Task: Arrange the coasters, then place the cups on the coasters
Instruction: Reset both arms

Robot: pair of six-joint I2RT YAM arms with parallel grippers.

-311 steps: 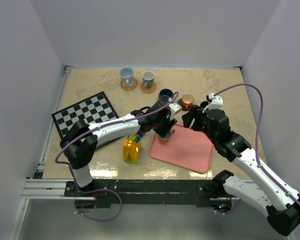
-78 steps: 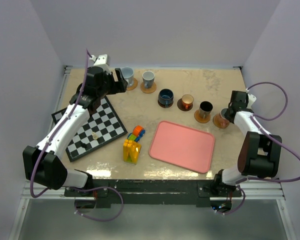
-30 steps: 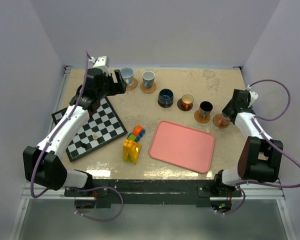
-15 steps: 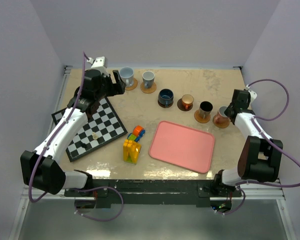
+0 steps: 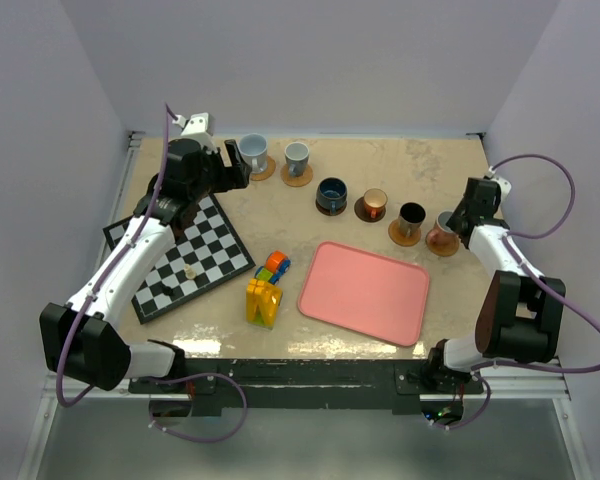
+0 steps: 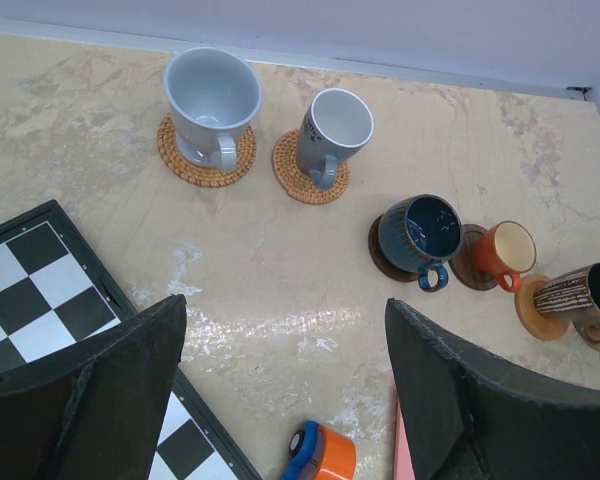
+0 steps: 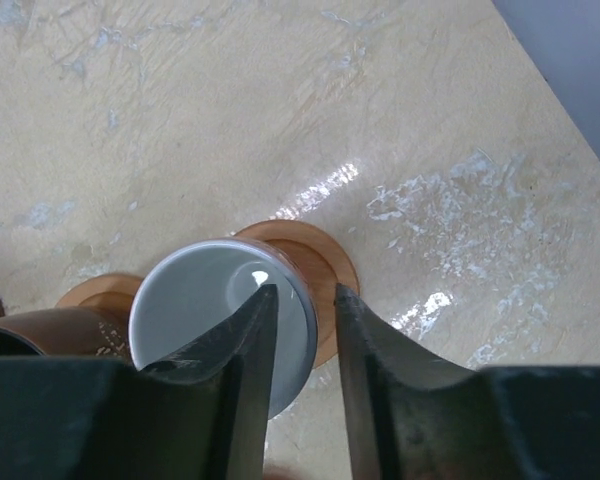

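The grey-white cup (image 7: 220,320) sits on an orange-tan coaster (image 7: 330,265) just beyond the pink tray's (image 5: 365,292) far right corner, its mouth plainer from above than a second ago. Only the right wrist view shows the right end effector (image 7: 302,305) narrowly parted astride its rim; whether it pinches is unclear. Far left of the tray, the left end effector (image 6: 285,325) gapes wide, empty.

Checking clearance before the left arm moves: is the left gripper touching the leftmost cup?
Apart. Left wrist view: left gripper hangs open, with bare table between its fingers and the cup.
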